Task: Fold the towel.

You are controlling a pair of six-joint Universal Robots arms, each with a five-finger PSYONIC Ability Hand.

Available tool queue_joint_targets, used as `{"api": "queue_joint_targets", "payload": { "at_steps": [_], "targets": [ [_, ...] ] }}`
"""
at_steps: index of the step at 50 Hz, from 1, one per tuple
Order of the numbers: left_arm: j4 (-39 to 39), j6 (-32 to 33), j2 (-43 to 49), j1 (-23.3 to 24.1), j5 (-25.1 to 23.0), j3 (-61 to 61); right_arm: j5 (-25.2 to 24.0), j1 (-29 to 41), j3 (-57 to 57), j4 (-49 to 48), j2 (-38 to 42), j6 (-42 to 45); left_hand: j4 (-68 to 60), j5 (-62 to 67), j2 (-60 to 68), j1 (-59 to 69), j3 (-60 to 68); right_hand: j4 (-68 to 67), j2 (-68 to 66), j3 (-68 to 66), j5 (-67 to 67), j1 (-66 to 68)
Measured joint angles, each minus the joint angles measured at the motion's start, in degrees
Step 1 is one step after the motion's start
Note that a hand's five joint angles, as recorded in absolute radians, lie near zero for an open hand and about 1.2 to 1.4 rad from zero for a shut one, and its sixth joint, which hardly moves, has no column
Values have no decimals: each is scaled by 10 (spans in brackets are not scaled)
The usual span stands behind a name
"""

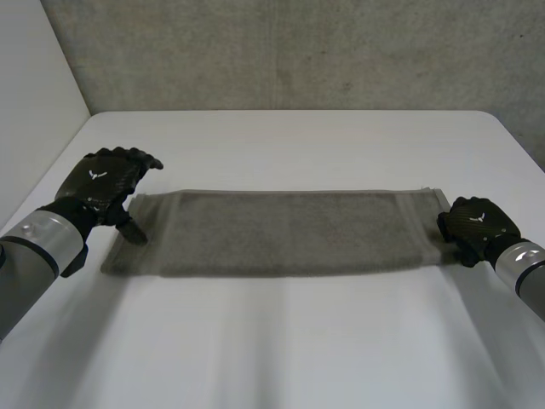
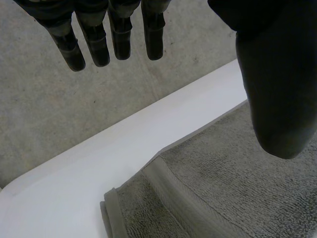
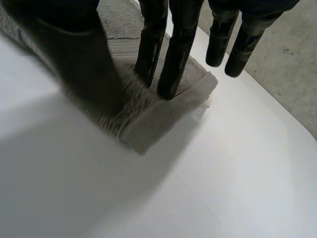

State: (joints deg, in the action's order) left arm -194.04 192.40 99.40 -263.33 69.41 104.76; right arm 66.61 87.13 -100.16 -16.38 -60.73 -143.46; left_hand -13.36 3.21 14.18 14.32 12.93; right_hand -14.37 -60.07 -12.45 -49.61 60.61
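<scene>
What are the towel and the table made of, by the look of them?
The towel looks like grey-brown terry cloth: fuzzy looped pile, with a flat woven band near its end. The table is smooth white with a faint sheen and rounded corners, perhaps laminate or painted board; which, I cannot tell.

Soft, even light; the white table is brightest mid-frame, greyer lower down; a thin shadow lines the towel along its lower edge.
</scene>
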Motion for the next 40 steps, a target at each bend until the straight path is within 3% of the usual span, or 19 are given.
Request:
{"api": "queue_joint_targets", "payload": {
  "at_steps": [4, 20, 33, 40],
  "targets": [
    [0, 1, 1, 1, 1, 0, -2, -5, 3, -3, 5, -1, 0, 0, 0, 0, 0, 0, -135, 0, -159, 137],
    [1, 1, 0, 1, 0, 0, -41, -59, -1, 26, -8, -2, 0, 0, 0, 0, 0, 0, -135, 0, -160, 137],
    [1, 1, -4, -2, 1, 6, -72, -194, 63, 62, -69, -7, 0, 0, 0, 0, 0, 0, -135, 0, -160, 138],
    [1, 1, -9, 2, 2, 8, -91, -144, 133, 115, -136, -44, 0, 0, 0, 0, 0, 0, -139, 0, -161, 138]
  ]
}}
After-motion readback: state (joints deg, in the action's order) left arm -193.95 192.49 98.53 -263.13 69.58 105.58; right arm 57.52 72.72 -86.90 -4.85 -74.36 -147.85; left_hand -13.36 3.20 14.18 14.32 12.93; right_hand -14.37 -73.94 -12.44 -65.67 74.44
